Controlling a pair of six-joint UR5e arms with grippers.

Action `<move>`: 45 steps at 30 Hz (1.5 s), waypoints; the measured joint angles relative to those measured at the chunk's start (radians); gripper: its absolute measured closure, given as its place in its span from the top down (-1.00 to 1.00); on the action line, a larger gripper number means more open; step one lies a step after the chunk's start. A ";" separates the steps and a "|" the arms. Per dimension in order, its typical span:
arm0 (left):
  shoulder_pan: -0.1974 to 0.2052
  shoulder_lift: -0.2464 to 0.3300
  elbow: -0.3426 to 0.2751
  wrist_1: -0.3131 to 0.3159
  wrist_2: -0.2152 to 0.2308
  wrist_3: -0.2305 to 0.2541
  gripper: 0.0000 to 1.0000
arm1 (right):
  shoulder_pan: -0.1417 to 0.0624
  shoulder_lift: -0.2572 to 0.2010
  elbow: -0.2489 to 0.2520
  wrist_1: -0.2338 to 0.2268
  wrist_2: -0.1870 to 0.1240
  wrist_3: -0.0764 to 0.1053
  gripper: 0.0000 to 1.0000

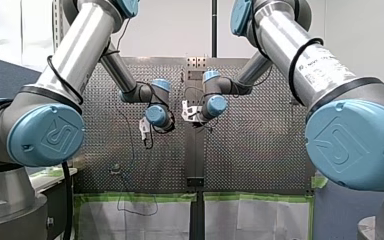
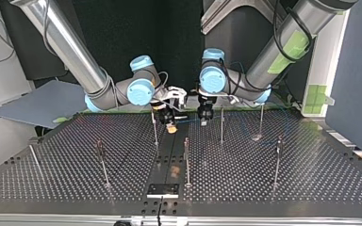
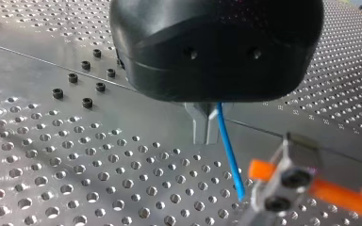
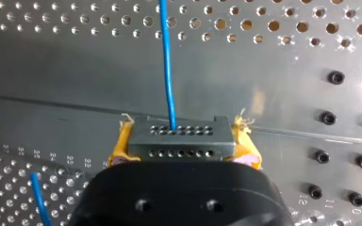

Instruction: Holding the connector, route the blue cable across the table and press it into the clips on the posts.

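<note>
Right gripper [image 2: 171,124]: upper middle of the top view, just left of centre. Its yellow pads [image 4: 122,143] are clamped on two sides of the connector.
Connector [image 4: 179,139]: a grey block with rows of small holes, held between those pads just above the table's bare middle strip.
Blue cable [image 4: 167,61]: leaves the connector's holed face and, in the top view, runs a short way rightward above the table to the left gripper.
Left gripper [image 3: 205,134]: just right of centre in the top view, black, low over the table. Its metal fingers [image 3: 199,127] are drawn together on the blue cable, which comes out beside them and slants away from the right gripper.
Posts [image 2: 221,125]: thin upright rods spread across the top view. One stands just left of the right gripper and one just right of the left gripper.
Table [image 2: 75,141]: perforated metal.
</note>
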 joint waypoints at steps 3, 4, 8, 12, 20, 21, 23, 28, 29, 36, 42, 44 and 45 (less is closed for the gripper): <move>-0.002 0.001 0.001 -0.002 -0.002 0.001 -1.00 | 0.000 -0.001 0.000 0.000 -0.001 -0.001 -1.00; -0.002 0.001 0.001 -0.004 -0.003 0.002 -1.00 | 0.000 -0.001 0.000 0.000 -0.001 -0.001 -1.00; -0.002 0.006 0.001 -0.022 -0.005 0.004 -1.00 | 0.000 -0.012 0.000 0.002 -0.002 -0.002 -1.00; -0.004 0.028 0.000 -0.047 -0.006 0.006 -1.00 | -0.001 -0.038 0.000 0.006 -0.003 0.004 -1.00; -0.003 0.098 0.001 -0.093 -0.040 0.003 -1.00 | -0.003 -0.099 0.000 0.032 -0.003 0.043 -1.00; -0.003 0.106 0.001 -0.097 -0.046 0.003 -1.00 | -0.003 -0.108 0.000 0.040 -0.003 0.048 -1.00; -0.003 0.123 0.000 -0.104 -0.055 0.003 -1.00 | -0.003 -0.122 0.000 0.052 -0.004 0.053 -1.00; -0.001 0.167 0.000 -0.129 -0.063 0.004 -1.00 | -0.003 -0.161 0.000 0.082 -0.005 0.059 -1.00; -0.001 0.177 0.000 -0.133 -0.064 0.004 -1.00 | -0.003 -0.167 0.000 0.087 -0.006 0.062 -1.00; 0.001 0.235 0.001 -0.147 -0.064 0.004 -1.00 | -0.010 -0.228 0.000 0.109 -0.015 0.077 -1.00; 0.002 0.285 0.002 -0.160 -0.063 0.004 -1.00 | -0.018 -0.280 0.000 0.129 -0.027 0.081 -1.00; 0.002 0.304 0.003 -0.163 -0.062 0.005 -1.00 | -0.019 -0.296 0.000 0.133 -0.030 0.082 -1.00; 0.002 0.312 0.003 -0.164 -0.061 0.005 -1.00 | -0.020 -0.307 0.000 0.135 -0.033 0.082 -1.00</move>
